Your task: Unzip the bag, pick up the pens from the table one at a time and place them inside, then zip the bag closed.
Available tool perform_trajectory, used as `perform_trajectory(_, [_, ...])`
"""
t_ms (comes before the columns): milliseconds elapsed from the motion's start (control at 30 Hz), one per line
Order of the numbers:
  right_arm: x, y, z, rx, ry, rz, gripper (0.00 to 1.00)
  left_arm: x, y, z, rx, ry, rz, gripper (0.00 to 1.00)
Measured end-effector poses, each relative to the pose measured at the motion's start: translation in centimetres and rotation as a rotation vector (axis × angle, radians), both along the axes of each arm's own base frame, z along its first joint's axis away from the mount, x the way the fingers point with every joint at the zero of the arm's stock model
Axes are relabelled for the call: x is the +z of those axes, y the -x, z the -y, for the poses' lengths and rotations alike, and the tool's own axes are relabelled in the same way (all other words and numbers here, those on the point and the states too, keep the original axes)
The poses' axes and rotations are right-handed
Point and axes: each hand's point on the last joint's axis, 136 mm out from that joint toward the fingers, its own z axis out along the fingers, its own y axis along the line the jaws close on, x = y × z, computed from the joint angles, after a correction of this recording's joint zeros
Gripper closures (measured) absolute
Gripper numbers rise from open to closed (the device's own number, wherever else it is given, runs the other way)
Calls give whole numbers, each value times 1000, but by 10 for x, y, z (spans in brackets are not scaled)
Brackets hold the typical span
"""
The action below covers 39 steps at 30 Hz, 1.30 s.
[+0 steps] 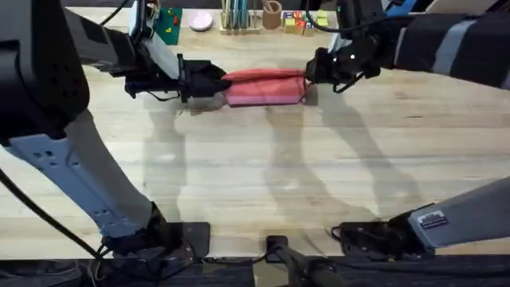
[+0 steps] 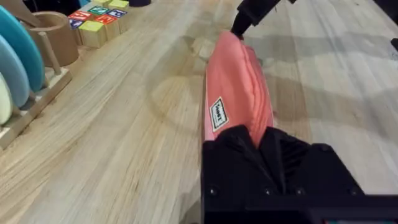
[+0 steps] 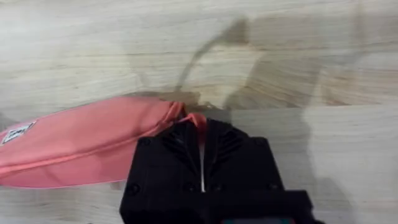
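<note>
So the bag (image 1: pixel 264 87) is lying lengthwise across the far middle of the surface (image 1: pixel 263 175), w/ an arm on each end. Left gripper (image 1: pixel 213 82) has its jaws pinched shut on the left end of the bag; from the left wrist cam you can see the pink fabric bunched up btwn the black fingers (image 2: pixel 236 152), and a little white label (image 2: pixel 218 113) on the side of the bag just past them. Right gripper (image 1: pixel 312 73) is at the opposite end, jaws pressed together on a small bit of pink at the tip of the bag, prob the zipper end, but I can't make out the pull itself. On the right wrist cam the fingers (image 3: pixel 180 149) look basically closed, w/ just a sliver of pink showing btwn them.

Bag looks plump and rounded, resting on the surface, not lifted as far as I can tell. Can't tell if the zip is open or shut from here.

Along the far edge there's other stuff: a wooden holder w/ teal plates (image 1: pixel 235 16) standing upright, some coloured blocks (image 1: pixel 303 21), a pink round thing (image 1: pixel 201 21), and a green card (image 1: pixel 168 25). Left wrist cam also catches the blocks and a rack w/ teal discs (image 2: pixel 18 59) off to the side, well apart from the bag.
</note>
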Motion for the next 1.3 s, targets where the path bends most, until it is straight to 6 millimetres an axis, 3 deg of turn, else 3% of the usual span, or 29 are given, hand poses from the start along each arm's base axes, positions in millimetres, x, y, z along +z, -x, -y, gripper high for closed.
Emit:
perform_trajectory(300, [2, -4, -1, 0, -7, 22, 955, 0, 0, 0, 0, -2, -1, 959])
perform_trajectory(333, [9, -5, 16, -39, 53, 45, 610, -2, 0, -2, 5, -10, -3, 959])
perform_trajectory(467, [29, 0, 43, -57, 154, 82, 73, -2, -2, -9, 23, -11, -4, 959])
perform_trajectory(500, [37, 2, 43, -43, 168, 98, 26, -2, -2, -10, 25, -11, -4, 959])
perform_trajectory(733, [105, 40, 16, 101, 198, 210, 6, -2, -3, -10, 28, -11, -4, 959])
perform_trajectory(900, [124, 67, 6, 165, 206, 221, 5, -2, -3, -10, 28, -11, -4, 959])
perform_trajectory(1033, [132, 72, 3, 179, 202, 244, 5, -2, -3, -10, 27, -12, -3, 938])
perform_trajectory(1067, [133, 72, 4, 179, 202, 245, 5, -2, -3, -10, 27, -11, 0, 822])
perform_trajectory(1233, [133, 73, 4, 178, 205, 242, 5, 0, -3, -13, 34, -2, -5, 54])
perform_trajectory(1300, [133, 73, 4, 179, 206, 242, 5, 0, -3, -13, 35, -2, -4, 13])
